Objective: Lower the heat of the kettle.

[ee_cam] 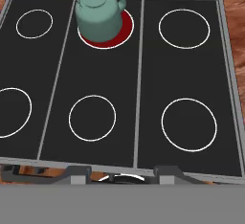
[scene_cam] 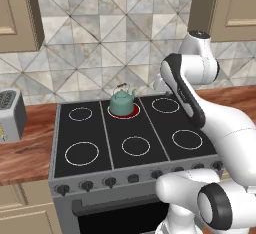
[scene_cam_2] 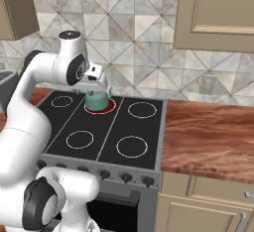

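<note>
Teal kettle (scene_cam: 122,102) sits on the glowing red back-middle burner (ee_cam: 125,30), up at twelve o'clock on the stovetop (ee_cam: 143,98). Gripper hovers high over the stove; fingers spread or pressed together, can't tell.

obstacle: kettle (scene_cam: 122,103) on glowing red back-centre burner (scene_cam: 133,112) | free: other five burners around kettle bare, front row open toward knobs (scene_cam: 110,181) | side: toaster (scene_cam: 11,114) well left of kettle, on counter (scene_cam: 22,153)
</note>
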